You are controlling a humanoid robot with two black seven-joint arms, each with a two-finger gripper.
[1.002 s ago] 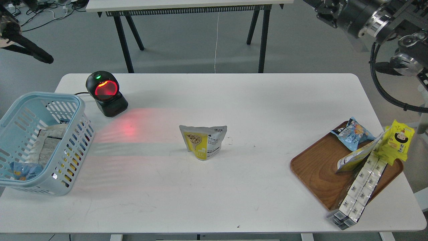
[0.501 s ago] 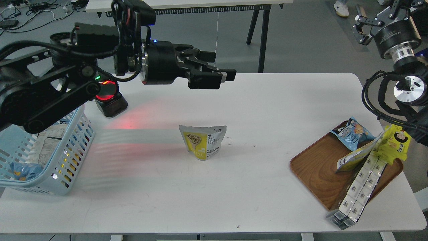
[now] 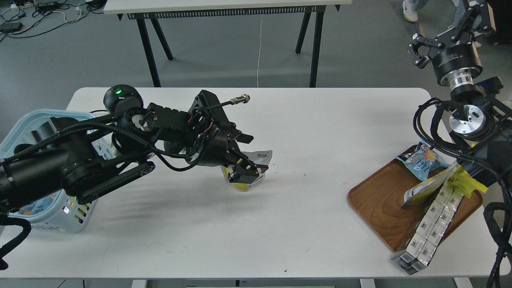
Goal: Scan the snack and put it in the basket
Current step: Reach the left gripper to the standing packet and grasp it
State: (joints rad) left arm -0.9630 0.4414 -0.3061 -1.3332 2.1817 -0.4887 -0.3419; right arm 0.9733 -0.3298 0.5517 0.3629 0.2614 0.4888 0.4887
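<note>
Nothing is scanned or basketed yet: my left gripper point(image 3: 249, 154) sits spread around the bean snack pouch point(image 3: 256, 168), standing mid-table, not yet clenched. Scanner point(image 3: 120, 98) pass and the light blue basket point(image 3: 24, 120) remain. My right gripper point(image 3: 444, 40) hangs empty, fingers apart.

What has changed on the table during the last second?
The left end effector came in from the left and dropped onto the snack pouch, fingers around it. The right end effector stays raised off the table. Pouch, basket, scanner and tray have not moved.
</note>
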